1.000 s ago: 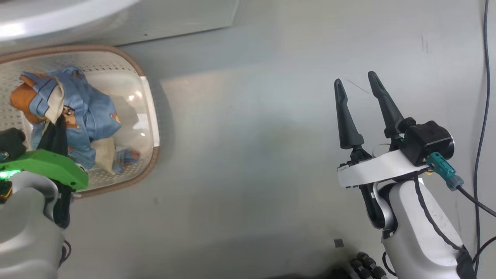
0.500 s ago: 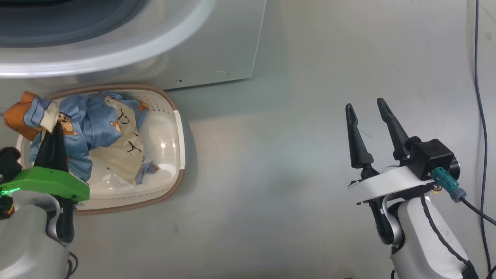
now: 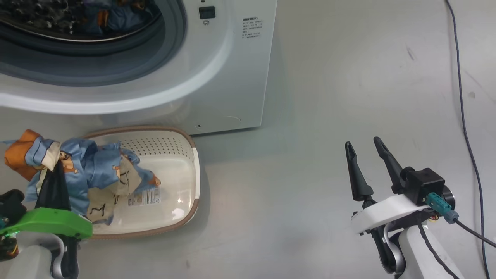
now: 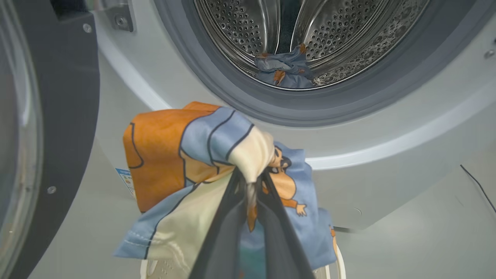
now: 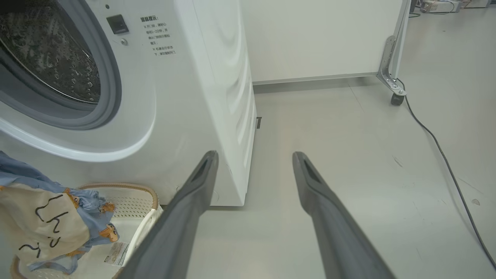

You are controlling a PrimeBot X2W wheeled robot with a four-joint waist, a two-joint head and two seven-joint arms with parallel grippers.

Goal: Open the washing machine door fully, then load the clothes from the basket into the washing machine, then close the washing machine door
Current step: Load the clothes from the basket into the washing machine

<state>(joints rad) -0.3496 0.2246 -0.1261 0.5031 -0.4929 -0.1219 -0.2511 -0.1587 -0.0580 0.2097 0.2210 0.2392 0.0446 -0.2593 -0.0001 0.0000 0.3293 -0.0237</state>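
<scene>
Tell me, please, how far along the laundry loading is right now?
Done: the washing machine door stands open, and one blue garment lies in the drum. In hand: the left gripper is shut on the clothes, a blue cartoon-print bundle held up, its tail hanging over the basket. Left: drop it into the drum and close the door. The right gripper is open, empty.

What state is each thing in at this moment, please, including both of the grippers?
washing machine door, open.
washing machine, mouth uncovered, a blue garment lying inside.
clothes, pinched and lifted, lower part hanging over the basket.
basket, on the floor before the machine, mostly bare.
left gripper, shut on the clothes.
right gripper, open, empty.
</scene>
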